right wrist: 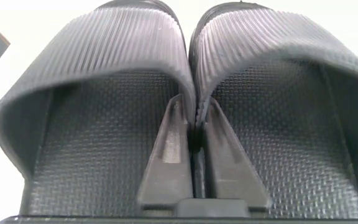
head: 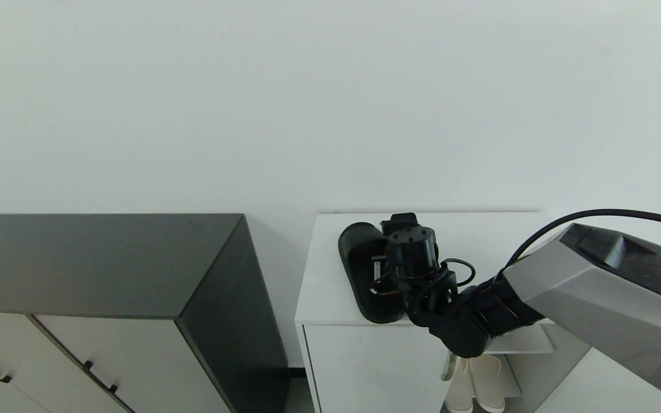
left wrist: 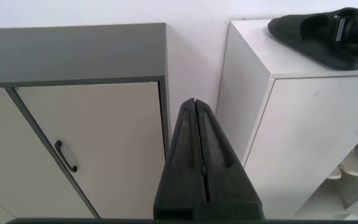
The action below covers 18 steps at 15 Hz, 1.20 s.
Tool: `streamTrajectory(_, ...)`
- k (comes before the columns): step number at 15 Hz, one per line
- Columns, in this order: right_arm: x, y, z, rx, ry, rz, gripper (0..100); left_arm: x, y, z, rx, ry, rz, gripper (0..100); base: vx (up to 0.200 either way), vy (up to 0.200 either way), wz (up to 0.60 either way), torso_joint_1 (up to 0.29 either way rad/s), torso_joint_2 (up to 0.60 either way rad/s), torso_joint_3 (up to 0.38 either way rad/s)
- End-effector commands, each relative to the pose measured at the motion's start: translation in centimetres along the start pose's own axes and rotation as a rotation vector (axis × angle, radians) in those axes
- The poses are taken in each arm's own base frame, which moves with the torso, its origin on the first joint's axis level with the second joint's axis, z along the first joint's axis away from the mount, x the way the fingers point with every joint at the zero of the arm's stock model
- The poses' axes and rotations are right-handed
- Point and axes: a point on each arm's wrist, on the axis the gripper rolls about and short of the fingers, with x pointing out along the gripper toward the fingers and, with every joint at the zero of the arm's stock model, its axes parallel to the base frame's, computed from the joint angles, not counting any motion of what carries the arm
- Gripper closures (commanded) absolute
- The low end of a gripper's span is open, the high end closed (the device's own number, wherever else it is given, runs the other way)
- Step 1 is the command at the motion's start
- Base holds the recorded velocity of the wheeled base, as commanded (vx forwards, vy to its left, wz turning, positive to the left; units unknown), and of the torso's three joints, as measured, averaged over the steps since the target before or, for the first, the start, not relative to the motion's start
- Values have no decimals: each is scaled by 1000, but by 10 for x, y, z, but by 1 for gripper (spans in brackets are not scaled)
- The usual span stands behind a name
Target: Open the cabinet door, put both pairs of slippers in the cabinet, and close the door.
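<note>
Atop the white cabinet, the right end effector pinches both black slippers by their touching inner straps, soles running straight ahead of it, shelf below, left end effector closed on nothing, farther off.

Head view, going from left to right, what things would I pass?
Grey-topped cabinet → black slippers on top of the white cabinet → white slippers lower down.
</note>
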Motion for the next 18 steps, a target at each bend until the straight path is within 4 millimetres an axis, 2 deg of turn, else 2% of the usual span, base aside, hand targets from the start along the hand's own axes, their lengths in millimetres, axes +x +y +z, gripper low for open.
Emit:
streamTrajectory(1, -3, 0, 3, 3, -6, -1, 100, 0, 0, 0, 0, 0, 0, 100, 0, 0, 0, 0, 0, 0)
streamTrajectory(4, -21, -6, 25, 16, -35, 9, 100, 0, 0, 0, 0, 0, -2, 100, 0, 0, 0, 0, 0, 0)
streamTrajectory(6, -47, -12, 43, 17, -51, 32, 100, 0, 0, 0, 0, 0, 0, 100, 0, 0, 0, 0, 0, 0)
streamTrajectory(8, -70, -15, 46, 6, -42, 57, 100, 0, 0, 0, 0, 0, 0, 100, 0, 0, 0, 0, 0, 0)
streamTrajectory(10, -105, -18, 42, -21, -7, 142, 100, 0, 0, 0, 0, 0, 0, 100, 0, 0, 0, 0, 0, 0)
streamTrajectory(11, -115, -17, 43, -26, -2, 176, 100, 0, 0, 0, 0, 0, -2, 100, 0, 0, 0, 0, 0, 0)
streamTrajectory(13, -121, -15, 41, -39, 17, 189, 100, 0, 0, 0, 0, 0, 0, 100, 0, 0, 0, 0, 0, 0)
streamTrajectory(18, -119, -15, 37, -47, 26, 183, 100, 0, 0, 0, 0, 0, 0, 100, 0, 0, 0, 0, 0, 0)
